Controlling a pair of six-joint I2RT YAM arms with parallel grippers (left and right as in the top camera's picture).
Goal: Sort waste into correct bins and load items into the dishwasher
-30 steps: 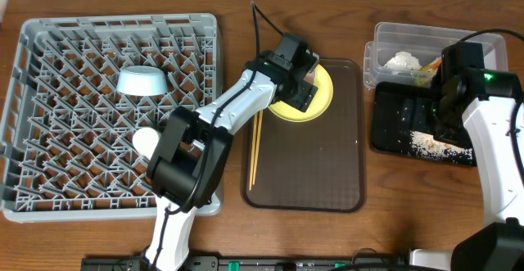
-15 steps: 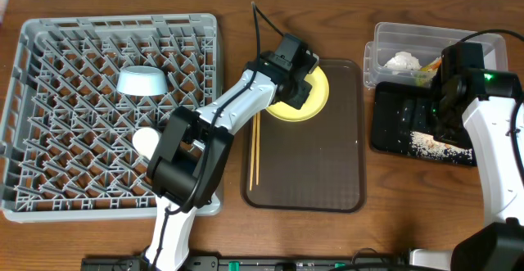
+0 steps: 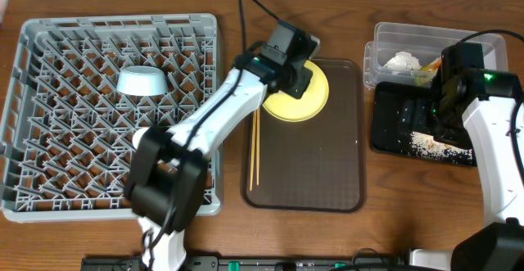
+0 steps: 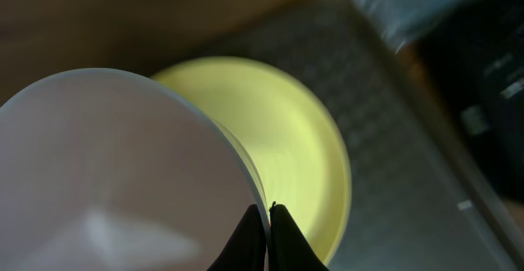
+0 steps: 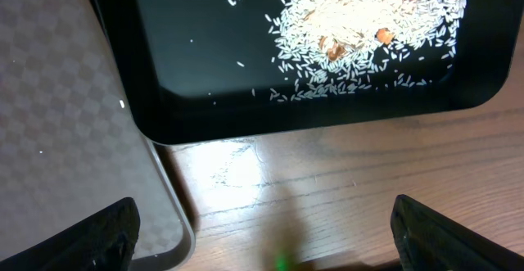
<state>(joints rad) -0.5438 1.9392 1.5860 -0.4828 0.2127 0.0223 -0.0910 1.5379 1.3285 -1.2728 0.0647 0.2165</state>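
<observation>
Left arm: stretched long, wrist above the brown tray's (image 3: 311, 164) far end.
Left gripper (image 4: 268, 215): pinching the pinkish-white bowl's (image 4: 115, 173) rim, over the yellow plate (image 4: 295, 132) on that tray.
Right arm: bent, right of the tray.
Right gripper (image 5: 266, 238): fingers spread wide beside the black tray (image 5: 205, 115) holding rice (image 5: 360, 17).

Left wrist view is soft throughout. The pinkish-white bowl (image 4: 115, 164) runs off the left and bottom edges and covers the left side of the yellow plate (image 4: 303, 156). Upper-right corner too blurred to read. Overhead: left arm (image 3: 237, 99) hides the plate's upper-left rim and the bowl; snack wrapper (image 3: 423, 76) mostly behind right arm (image 3: 491, 115). Right wrist: black tray (image 5: 205, 74) cut at top edge.
</observation>
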